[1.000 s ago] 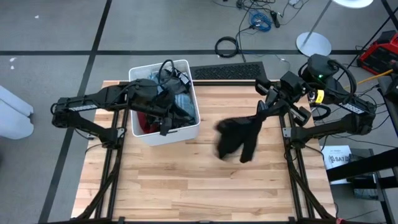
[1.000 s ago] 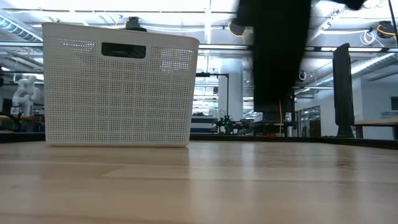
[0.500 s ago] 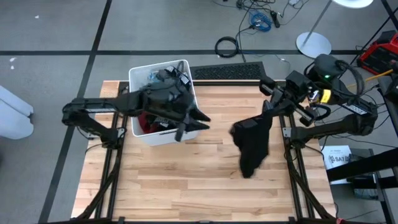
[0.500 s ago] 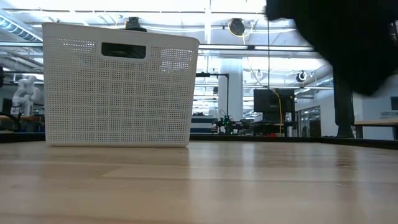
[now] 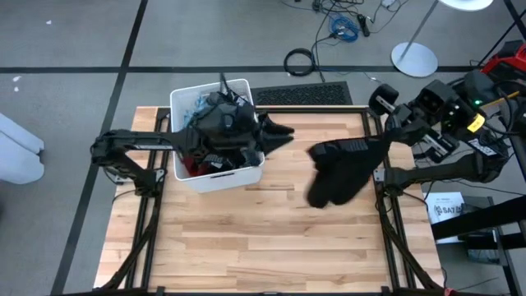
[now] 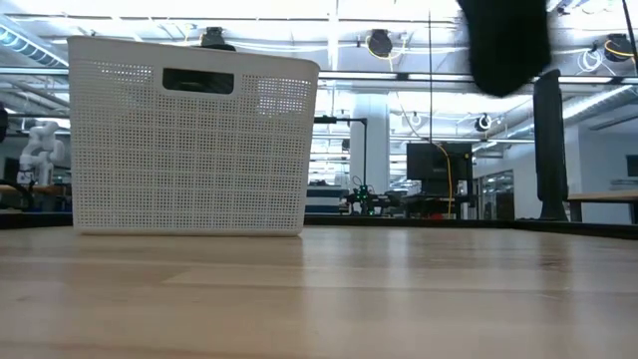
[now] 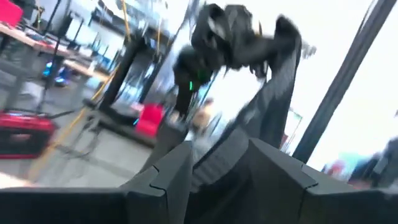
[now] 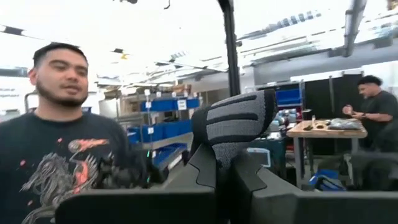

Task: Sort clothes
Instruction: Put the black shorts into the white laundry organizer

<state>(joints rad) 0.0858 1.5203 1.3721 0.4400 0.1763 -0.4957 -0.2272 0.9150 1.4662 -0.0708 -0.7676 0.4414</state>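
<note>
Right gripper (image 5: pixel 386 141) pinches the black garment (image 5: pixel 337 171), aloft over the table (image 5: pixel 246 238); low view shows only its dangling hem; left gripper (image 5: pixel 279 131), fingers spread, hovers beside the white bin (image 5: pixel 215 177) of clothes (image 5: pixel 197 160); right wrist view alone shows two people beyond.

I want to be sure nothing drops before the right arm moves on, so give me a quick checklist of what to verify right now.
1. Right gripper shut on the black garment: ok.
2. Garment lifted off the table: ok, in the low view it hangs high, nothing touching the wood.
3. Garment clear of the white bin: ok, it hangs apart from it.
4. Left gripper empty: ok, open beside the bin.
5. Left gripper clear of the garment: ok, apart.
6. Garment's fold or type: cannot tell.
</note>
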